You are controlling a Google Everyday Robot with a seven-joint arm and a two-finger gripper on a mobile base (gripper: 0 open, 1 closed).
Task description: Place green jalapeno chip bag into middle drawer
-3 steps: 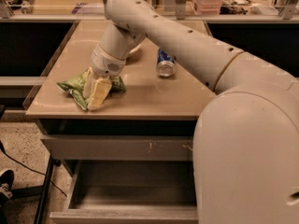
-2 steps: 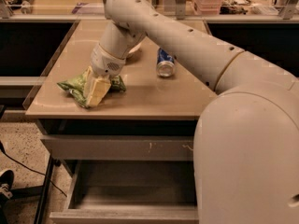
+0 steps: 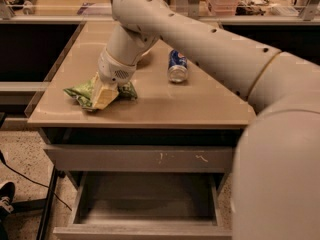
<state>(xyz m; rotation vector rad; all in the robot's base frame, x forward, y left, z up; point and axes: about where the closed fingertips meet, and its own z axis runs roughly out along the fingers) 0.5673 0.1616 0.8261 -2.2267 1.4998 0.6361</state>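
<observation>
Tan tabletop (image 3: 165, 106): green jalapeno chip bag (image 3: 79, 91) under tool (image 3: 104, 96); blue soda can (image 3: 177, 66) lying.

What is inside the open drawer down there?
The drawer shows only bare grey floor; the arm hides its right end. The end effector rests on the chip bag above.

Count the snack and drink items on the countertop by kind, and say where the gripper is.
Chip bags: 1 (green jalapeno chip bag)
Soda cans: 1 (blue soda can)
Total: 2
The gripper sits on the chip bag.
</observation>
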